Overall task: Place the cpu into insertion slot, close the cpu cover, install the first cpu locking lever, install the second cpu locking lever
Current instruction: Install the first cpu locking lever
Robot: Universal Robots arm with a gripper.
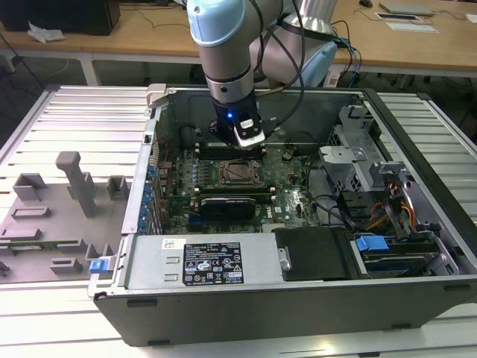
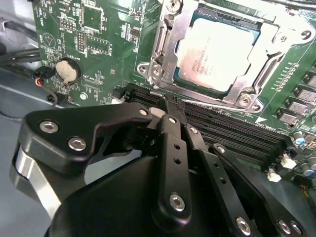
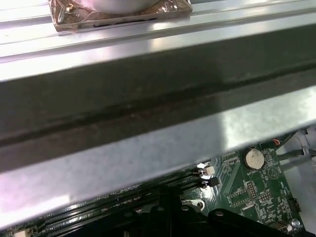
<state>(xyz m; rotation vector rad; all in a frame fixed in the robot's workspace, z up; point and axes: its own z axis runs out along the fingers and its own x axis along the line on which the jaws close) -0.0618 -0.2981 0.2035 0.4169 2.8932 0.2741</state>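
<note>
– Reaching down over the slatted surface (image 1: 74, 112) into the open computer case (image 1: 298, 306), where does the arm stop?

– Low over the green motherboard (image 2: 98, 44). The pincer (image 2: 165, 104) has its fingers drawn together, and I can see nothing between them. The tips sit just beside a corner of the socket, above the memory slots (image 2: 237, 133).

– And the chip?

– The insertion slot (image 2: 224, 19) already holds it. The cpu cover (image 2: 169, 42) is folded down around the cpu (image 2: 215, 52). A thin lever rod (image 2: 212, 102) runs along the socket's nearest edge, but I cannot tell whether it is hooked.

– What could go wrong from here?

– A slip, I'd judge. The tips are narrow and the rod looks springy. If they skid off it, they could land in the memory slots or scrape the cover.

– Is anything crowding the arm?

– The case's metal wall (image 3: 148, 74) sits close behind the wrist. Black cables (image 1: 332, 205) lie towards the exterior view's right. A coin battery (image 2: 67, 70) sits well apart from the socket, out of the way.
</note>
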